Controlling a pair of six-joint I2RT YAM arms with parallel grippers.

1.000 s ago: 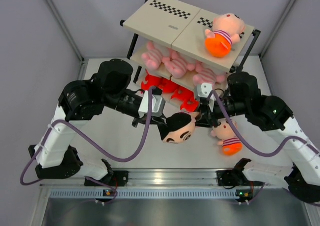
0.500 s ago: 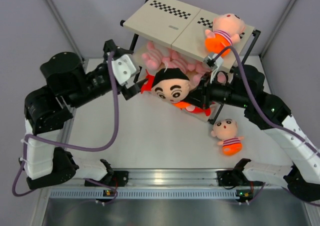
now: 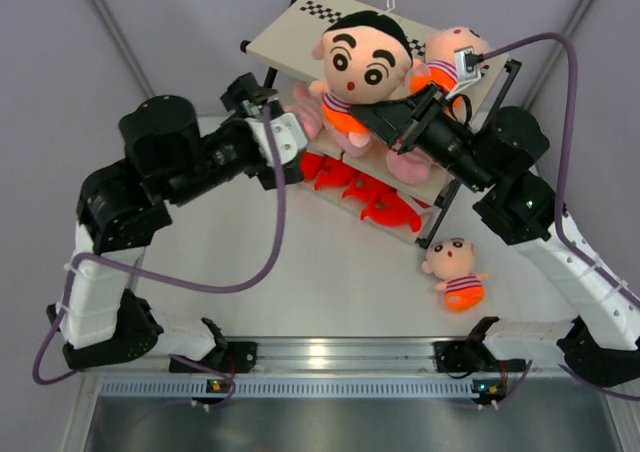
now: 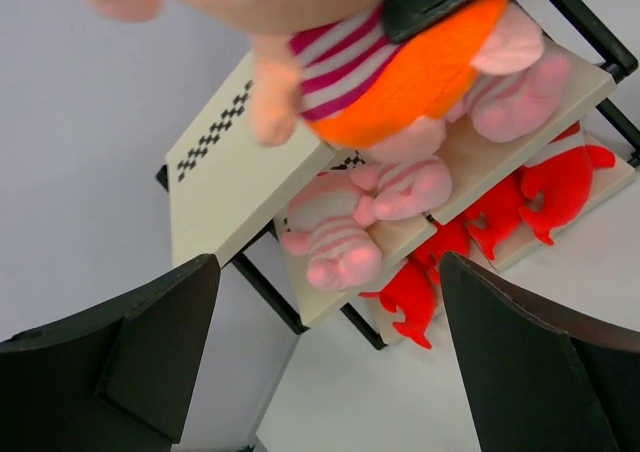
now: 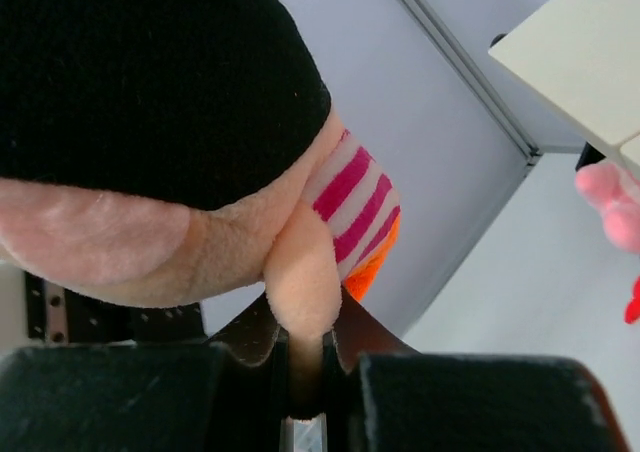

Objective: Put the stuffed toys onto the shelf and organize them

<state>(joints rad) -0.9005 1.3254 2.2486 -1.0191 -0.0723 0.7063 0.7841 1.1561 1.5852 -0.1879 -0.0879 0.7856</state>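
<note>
While carried above the shelf (image 3: pixel 300 37) at 12 o'clock, the large doll (image 3: pixel 365 57) is clamped on one arm by the right gripper (image 5: pixel 305 342), apparently for seating beside the second doll (image 3: pixel 450 57). The left gripper (image 3: pixel 285 147), fingers apart, is kept at 10 o'clock, likely clear of the load. One small doll (image 3: pixel 455 272) is listed unshelved on the table (image 3: pixel 300 272) at 4 o'clock.

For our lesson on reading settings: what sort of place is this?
Probably a robotics lab test cell: left arm and right arm bolted at a white table, plain grey walls around it, a boy doll held at a small shelf.
</note>
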